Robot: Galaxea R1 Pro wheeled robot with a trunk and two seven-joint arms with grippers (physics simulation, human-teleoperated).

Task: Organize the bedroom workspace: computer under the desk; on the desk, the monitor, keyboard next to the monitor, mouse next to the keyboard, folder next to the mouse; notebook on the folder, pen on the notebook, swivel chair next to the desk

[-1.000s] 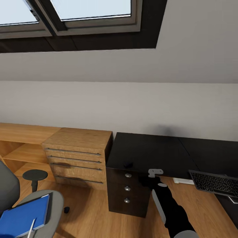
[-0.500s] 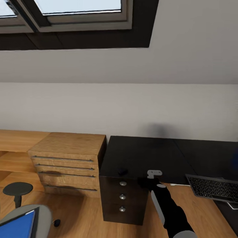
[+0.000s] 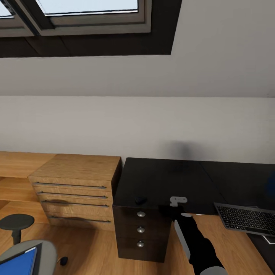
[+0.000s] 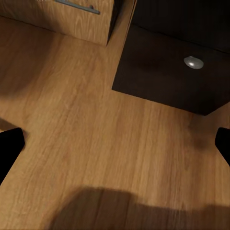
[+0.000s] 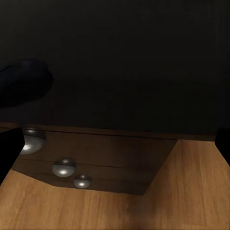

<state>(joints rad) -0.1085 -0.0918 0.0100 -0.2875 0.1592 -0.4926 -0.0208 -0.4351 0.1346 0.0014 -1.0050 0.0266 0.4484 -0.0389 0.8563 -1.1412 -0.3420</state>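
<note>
The black desk [image 3: 164,177] stands against the pale wall, with its drawer unit [image 3: 141,233] below the left end. The small dark mouse [image 3: 140,199] lies near the desk's front edge, and it also appears in the right wrist view as the mouse [image 5: 24,84]. My right gripper [image 5: 115,148] is open and hovers at that front edge, a little to the right of the mouse. The keyboard [image 3: 246,218] lies at the far right. The swivel chair [image 3: 40,250] holds the blue folder [image 3: 19,263] at the bottom left. My left gripper [image 4: 115,146] is open over the floor.
A light wooden dresser [image 3: 76,183] with bar handles adjoins the desk's left end. The chair's round armrest [image 3: 16,221] stands in front of the dresser. The left wrist view shows plank floor [image 4: 96,143] and a silver knob [image 4: 193,62] of the drawer unit.
The whole head picture has shifted, so the camera moved: the chair and dresser now sit further left and the desk is more central. The right arm keeps its pose at the desk edge.
</note>
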